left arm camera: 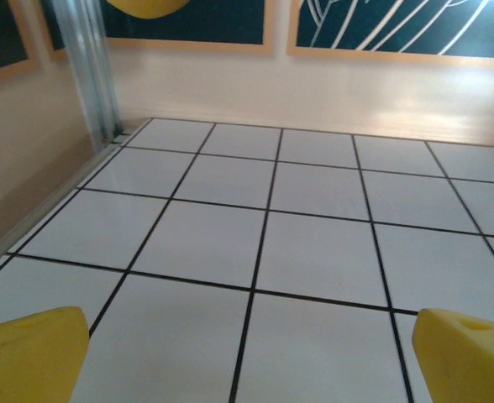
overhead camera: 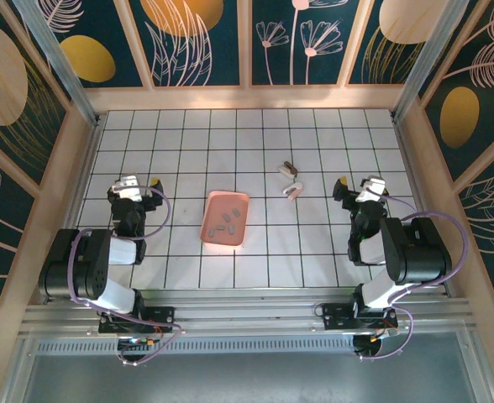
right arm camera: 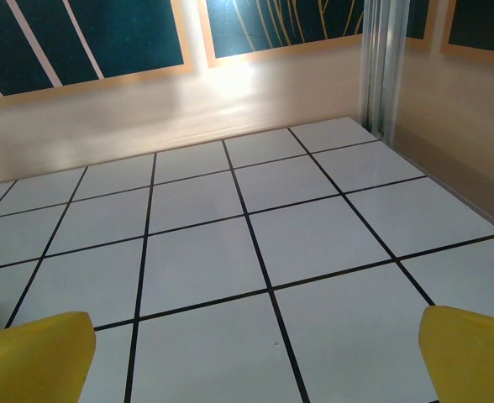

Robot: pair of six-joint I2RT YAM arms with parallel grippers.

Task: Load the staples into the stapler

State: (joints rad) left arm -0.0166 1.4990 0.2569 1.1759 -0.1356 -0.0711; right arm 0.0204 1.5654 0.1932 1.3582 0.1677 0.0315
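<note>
Several tiny grey staples (overhead camera: 228, 222) lie in a shallow pink tray (overhead camera: 238, 200) at the middle of the white tiled table. The stapler (overhead camera: 293, 191), small and pale pink, lies one or two tiles to the tray's right, with a darker part (overhead camera: 287, 168) just behind it. My left gripper (overhead camera: 134, 181) is raised above the table at the left, well apart from the tray, open and empty. In the left wrist view its yellow fingertips (left arm camera: 30, 353) stand wide apart over bare tile. My right gripper (overhead camera: 362, 181) sits right of the stapler, also open, its yellow fingertips (right arm camera: 470, 353) spread with nothing between them.
Wooden walls with dark patterned panels enclose the table on three sides. Metal corner posts (left arm camera: 87, 67) (right arm camera: 381, 59) stand at the back corners. Bare tiles lie ahead of both grippers and between the tray and the stapler.
</note>
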